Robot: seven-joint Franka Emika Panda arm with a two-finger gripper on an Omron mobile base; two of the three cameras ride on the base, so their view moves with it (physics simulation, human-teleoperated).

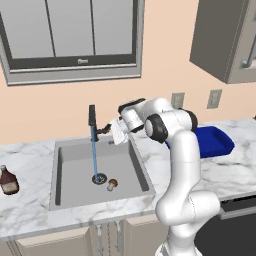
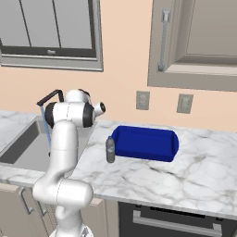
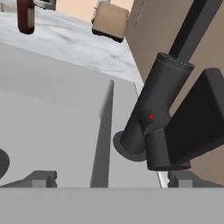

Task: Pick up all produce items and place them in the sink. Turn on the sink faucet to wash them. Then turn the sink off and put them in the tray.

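One mushroom (image 1: pixel 112 184) lies mid-frame in the sink (image 1: pixel 70 165), beside the drain under running water. Up right of it, the open gripper (image 1: pixel 106 130) flanks the faucet (image 1: pixel 92 116) lever, gripping nothing.

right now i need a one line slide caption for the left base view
Water streams from the black faucet onto the drain beside a mushroom in the sink, with the arm's open pincer at the faucet lever.

Both base views overlook the sink (image 1: pixel 65 165); hand view hugs the faucet (image 3: pixel 153 113).
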